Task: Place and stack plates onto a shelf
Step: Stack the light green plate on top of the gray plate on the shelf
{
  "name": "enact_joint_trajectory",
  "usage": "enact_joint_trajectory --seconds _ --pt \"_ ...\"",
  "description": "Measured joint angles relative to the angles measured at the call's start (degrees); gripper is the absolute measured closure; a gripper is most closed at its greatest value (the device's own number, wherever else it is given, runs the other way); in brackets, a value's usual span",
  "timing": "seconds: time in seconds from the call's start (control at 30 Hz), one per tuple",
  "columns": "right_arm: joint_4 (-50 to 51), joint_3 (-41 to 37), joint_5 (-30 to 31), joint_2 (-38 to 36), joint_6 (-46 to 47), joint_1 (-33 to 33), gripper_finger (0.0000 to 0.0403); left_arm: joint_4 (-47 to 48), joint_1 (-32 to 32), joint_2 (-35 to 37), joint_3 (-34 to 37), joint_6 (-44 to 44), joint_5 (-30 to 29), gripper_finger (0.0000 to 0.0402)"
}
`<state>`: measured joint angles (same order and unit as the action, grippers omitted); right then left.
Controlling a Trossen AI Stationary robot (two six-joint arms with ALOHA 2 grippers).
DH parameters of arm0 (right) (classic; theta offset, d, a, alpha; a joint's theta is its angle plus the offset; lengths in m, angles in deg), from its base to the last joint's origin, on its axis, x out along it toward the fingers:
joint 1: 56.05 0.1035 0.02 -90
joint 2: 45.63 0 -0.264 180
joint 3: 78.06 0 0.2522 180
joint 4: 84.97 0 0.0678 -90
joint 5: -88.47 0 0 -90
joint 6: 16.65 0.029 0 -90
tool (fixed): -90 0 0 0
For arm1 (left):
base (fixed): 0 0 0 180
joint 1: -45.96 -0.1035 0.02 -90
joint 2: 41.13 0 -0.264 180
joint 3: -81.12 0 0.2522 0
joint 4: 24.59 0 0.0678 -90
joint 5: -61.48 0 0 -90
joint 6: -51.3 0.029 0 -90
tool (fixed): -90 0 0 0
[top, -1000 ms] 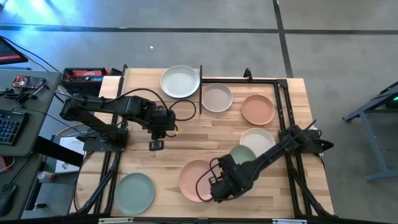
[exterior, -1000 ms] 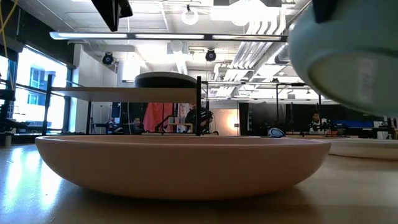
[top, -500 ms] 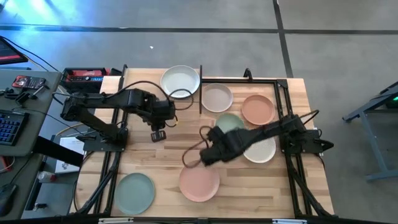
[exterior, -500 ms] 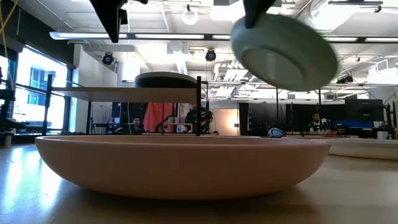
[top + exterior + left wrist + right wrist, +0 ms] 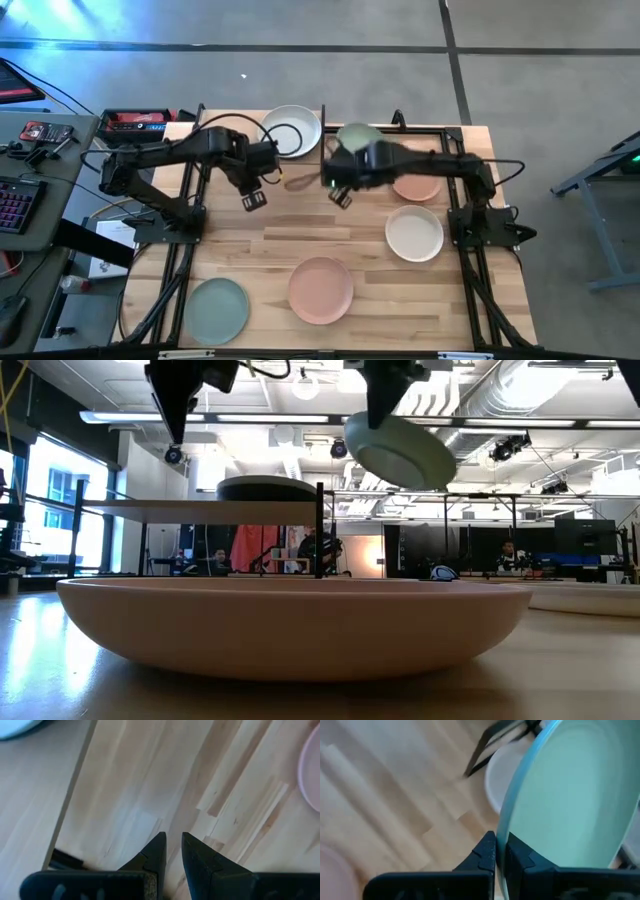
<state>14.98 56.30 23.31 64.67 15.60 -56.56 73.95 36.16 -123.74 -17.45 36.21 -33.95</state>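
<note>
**Green plate hanging by its rim near the shelf**

Butcher-block tabletop (image 5: 300, 240) is filling the high view, with a wide workshop hall showing beyond it in the low view. The shelf (image 5: 200, 508) is standing at the far edge, its pale board raised on thin black uprights, and the white plate (image 5: 291, 130) is lying on it, so the first stack is already started there.

The right gripper (image 5: 340, 193) is reaching across to the far middle of the table, its jaws clamped on the rim of the pale green plate (image 5: 358, 137). The right wrist view is showing the two dark fingers pinching that thin edge, with the plate (image 5: 575, 805) hanging tilted beyond them; gripping by the rim is probably the only hold a narrow gripper gets on a shallow dish. In the low view the plate (image 5: 398, 450) is hanging slanted above shelf height, just beside the shelf's right upright, likely so it can clear the board before being lowered.

The left gripper (image 5: 253, 201) is hovering near the shelf front, its fingers (image 5: 156, 852) slightly parted and holding nothing.

Waiting on the table are the terracotta plate (image 5: 417, 186), the cream plate (image 5: 414, 232), the pink plate (image 5: 320, 289) and the sage plate (image 5: 216, 310).
</note>
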Motion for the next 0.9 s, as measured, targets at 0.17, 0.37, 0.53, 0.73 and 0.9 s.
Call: enact_joint_trajectory --seconds 0.17,0.37,0.53,0.73,0.9 --pt "-5.92 0.09 -2.56 -0.42 -13.27 -7.02 0.0403 2.31 -1.51 0.02 0.0 -2.88 -1.2 0.0351" --pt "-14.32 0.11 -7.58 -0.49 -28.11 -13.97 0.0403 3.1 -1.88 2.54 3.33 -7.24 -1.75 0.0351" --pt "-20.77 0.11 -10.71 -0.49 -40.0 -17.5 0.0403 2.29 -1.32 6.95 7.42 -13.58 -1.7 0.0351" --pt "-30.15 0.11 -16.82 -0.49 -54.09 -19.89 0.0403 0.75 -1.32 11.45 10.18 -20.98 -2.11 0.0351" --pt "-35.15 0.11 -21.92 -0.49 -67.07 -20.14 0.0403 0.04 -1.32 13.82 12.12 -26.99 -2.84 0.0351"
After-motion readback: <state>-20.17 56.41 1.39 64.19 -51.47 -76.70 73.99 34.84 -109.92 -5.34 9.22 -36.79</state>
